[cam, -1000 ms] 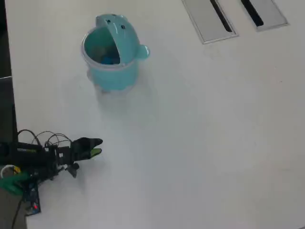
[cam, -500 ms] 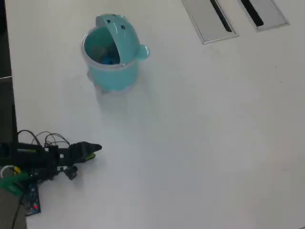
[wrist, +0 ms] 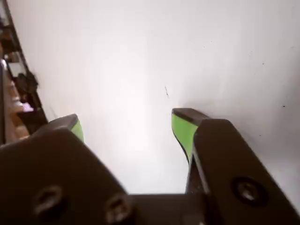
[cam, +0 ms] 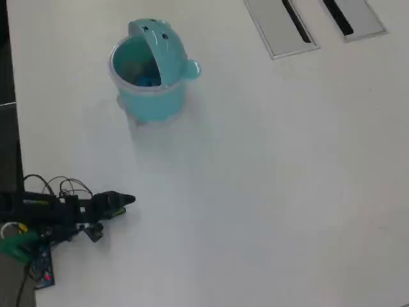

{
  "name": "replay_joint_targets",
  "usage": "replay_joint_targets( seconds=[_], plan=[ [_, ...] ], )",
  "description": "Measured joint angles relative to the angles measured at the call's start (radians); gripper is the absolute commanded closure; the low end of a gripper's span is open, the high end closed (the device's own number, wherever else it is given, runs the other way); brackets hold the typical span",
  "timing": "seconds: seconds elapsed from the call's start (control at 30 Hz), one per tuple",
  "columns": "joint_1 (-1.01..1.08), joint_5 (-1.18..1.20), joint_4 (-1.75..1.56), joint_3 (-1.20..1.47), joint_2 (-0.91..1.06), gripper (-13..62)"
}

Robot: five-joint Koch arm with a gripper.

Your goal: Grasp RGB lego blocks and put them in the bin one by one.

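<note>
Gripper [wrist: 126, 129]: jaws spread, clear gap w/ bare tabletop showing between them in wrist view; nothing held. Green pads on inner faces; one pad [wrist: 183, 131] at right of wrist view, other at left. In overhead view gripper [cam: 126, 201] sits lower left, tips pointing right; gap not resolvable from there.

Arm [cam: 54, 212]: black, lies roughly horizontal along lower-left edge of overhead view, loose wires looped above it, green part + small board w/ red light at far left corner.

Bin [cam: 148, 86]: light-teal round bucket, upper left of overhead view, upright on table, well apart from gripper. Flip lid [cam: 163, 48] stands open, tilted up on far/right side of rim, two dark dots on it; small knob sticks out at bin's right.

Blocks: blue block [cam: 149, 80] visible inside bin, low against inner wall near lid. Something pale beside it in the bin, too blurred to ID. Red and yellow-green blocks: cannot make out in either view.

Table [cam: 275, 192]: white, plain; faint small marks on surface in wrist view.

Grey panels [cam: 275, 25]: two rectangular slotted plates at top right of overhead view, each w/ a dark slot, side by side, far from bin and arm.

Wrist view bkgd: dark clutter along left edge, blurred, cannot ID.
</note>
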Motion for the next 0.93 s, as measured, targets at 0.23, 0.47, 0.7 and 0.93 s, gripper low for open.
replay_joint_targets(
  seconds=[0.23,0.47,0.7,0.93],
  plan=[
    [0.005,0.037,0.000,0.000,0.000,14.8],
    [0.003,0.037,0.002,0.000,0.000,14.8],
    [0.003,0.037,0.002,0.000,0.000,14.8],
    [0.003,0.038,0.000,0.000,0.000,14.8]
  ],
)
